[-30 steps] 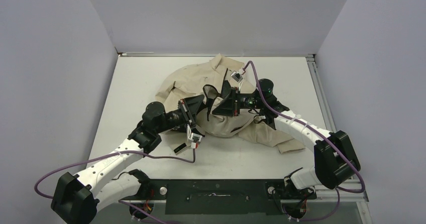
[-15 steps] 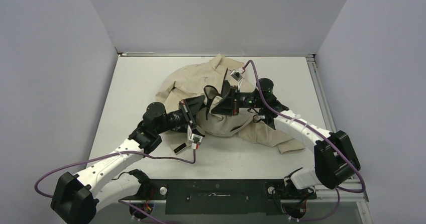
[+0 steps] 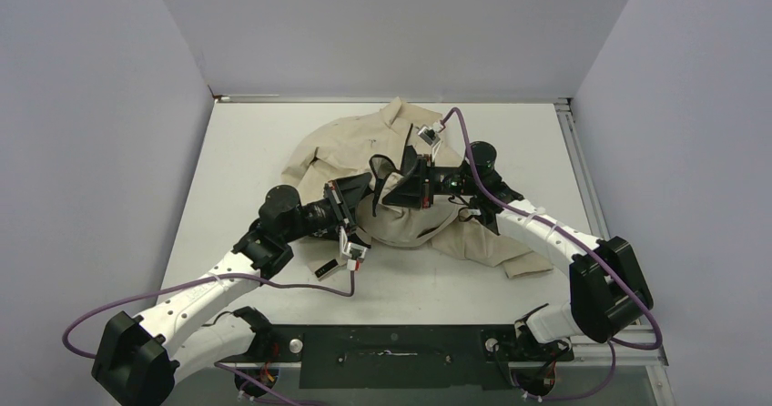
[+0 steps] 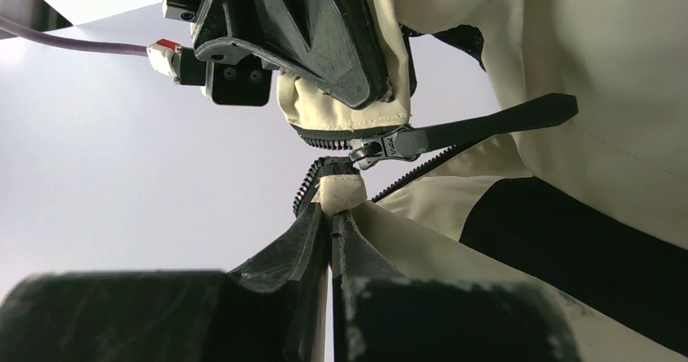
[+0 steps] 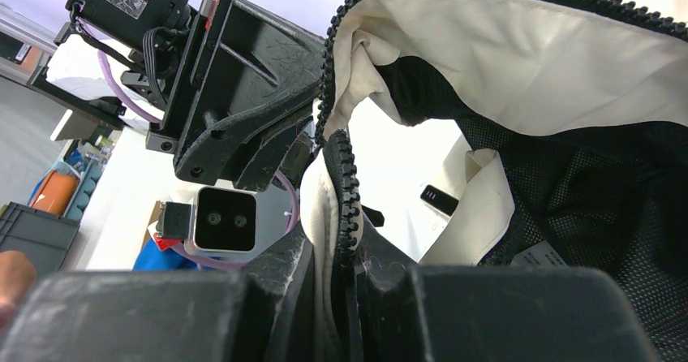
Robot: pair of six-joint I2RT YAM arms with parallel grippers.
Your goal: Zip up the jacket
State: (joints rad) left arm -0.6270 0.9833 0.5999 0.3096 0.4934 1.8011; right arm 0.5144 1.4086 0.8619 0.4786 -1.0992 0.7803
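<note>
This looks like a robot lab. A white counter (image 3: 246,151) sits inside plain grey walls (image 3: 391,33). A left arm (image 3: 218,274) and a right arm (image 3: 546,233), both robot arms, are bolted to its near edge and trail purple cables (image 3: 462,133). A grey crate (image 5: 32,232) sits past the counter.

White tabletop (image 3: 246,151), grey walls (image 3: 391,24) on three sides. Metal rail (image 3: 581,169) along its right edge, black plate (image 3: 391,344) at the near edge.
</note>
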